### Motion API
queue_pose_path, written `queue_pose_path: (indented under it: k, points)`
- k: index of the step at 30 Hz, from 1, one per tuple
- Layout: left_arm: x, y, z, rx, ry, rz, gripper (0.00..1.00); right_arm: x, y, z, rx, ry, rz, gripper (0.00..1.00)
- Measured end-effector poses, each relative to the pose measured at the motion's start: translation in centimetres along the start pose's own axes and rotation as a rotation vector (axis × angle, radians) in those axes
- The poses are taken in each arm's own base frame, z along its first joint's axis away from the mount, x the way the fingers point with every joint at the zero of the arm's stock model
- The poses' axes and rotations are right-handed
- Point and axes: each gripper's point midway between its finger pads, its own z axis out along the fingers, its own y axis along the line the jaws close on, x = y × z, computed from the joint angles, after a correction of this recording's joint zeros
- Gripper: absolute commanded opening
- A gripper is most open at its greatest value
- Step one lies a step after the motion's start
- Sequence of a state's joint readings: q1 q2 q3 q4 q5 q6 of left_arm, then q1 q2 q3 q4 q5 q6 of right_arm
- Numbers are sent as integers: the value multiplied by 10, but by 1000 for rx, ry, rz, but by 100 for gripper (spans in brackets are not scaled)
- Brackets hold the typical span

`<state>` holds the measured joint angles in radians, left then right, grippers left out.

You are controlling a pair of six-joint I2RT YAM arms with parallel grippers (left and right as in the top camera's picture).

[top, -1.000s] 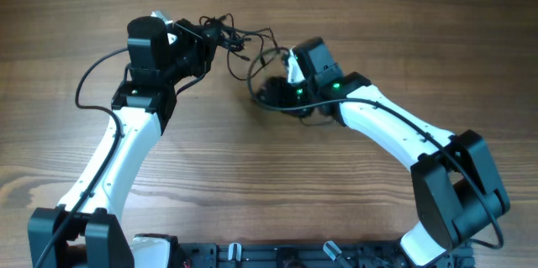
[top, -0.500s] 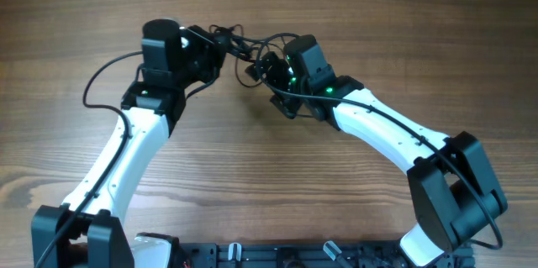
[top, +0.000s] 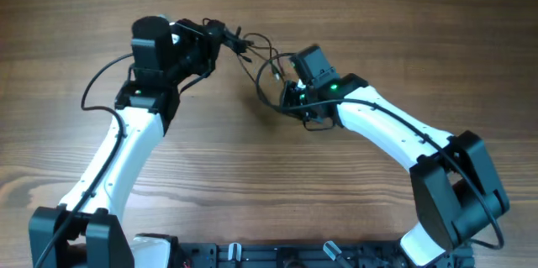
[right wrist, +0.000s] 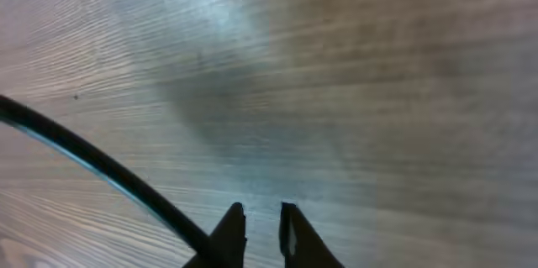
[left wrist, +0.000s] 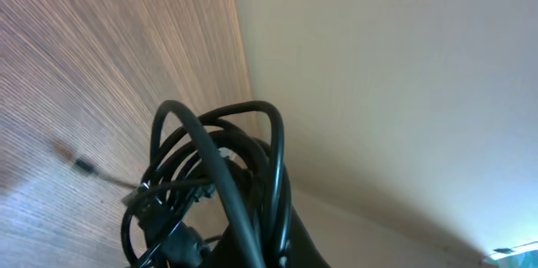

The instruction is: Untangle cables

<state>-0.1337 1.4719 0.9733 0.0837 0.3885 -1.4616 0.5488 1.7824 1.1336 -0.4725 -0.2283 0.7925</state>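
Note:
The cables [top: 234, 39] are thin black cords bunched in a small knot at the tip of my left gripper [top: 214, 37], which is shut on them at the table's upper middle. In the left wrist view the coil of cables [left wrist: 220, 176] rises in loops right in front of the left gripper [left wrist: 261, 251], hiding its fingers. The right arm's own wire makes a loose loop [top: 262, 91] around my right gripper [top: 286, 96]. The right gripper [right wrist: 262, 218] has its jaws drawn almost together, with nothing in the thin slit. A single cable [right wrist: 101, 167] lies against its left finger's outer side.
The wooden table [top: 269, 184] stretches all around. Thicker black wires [top: 94, 83] hang along both white arms. A dark rail [top: 277, 255] runs along the near edge between the arm bases. In the left wrist view a pale wall [left wrist: 387, 91] stands beyond the table's edge.
My right gripper closed from wide open to nearly together and moved back right and down from the knot. The left gripper stayed in place, still gripping the knot.

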Motion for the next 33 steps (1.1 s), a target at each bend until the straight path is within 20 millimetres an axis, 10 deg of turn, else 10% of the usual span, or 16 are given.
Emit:
queue_pose_path:
  k: [12, 16, 26, 33]
  points:
    - [4, -4, -6, 26, 88, 113, 4, -34, -66, -15, 137, -26, -91, 37]
    - [9, -6, -7, 41, 122, 191, 4, -46, -80, -20, 158, -53, -78, 86]
    - [65, 4, -23, 216, 428, 919, 4, -37, -41, -18, -59, 12, -193, 96]
    - [71, 20, -27, 232, 473, 1112, 4, -45, -17, -50, -279, 5, -255, 93]
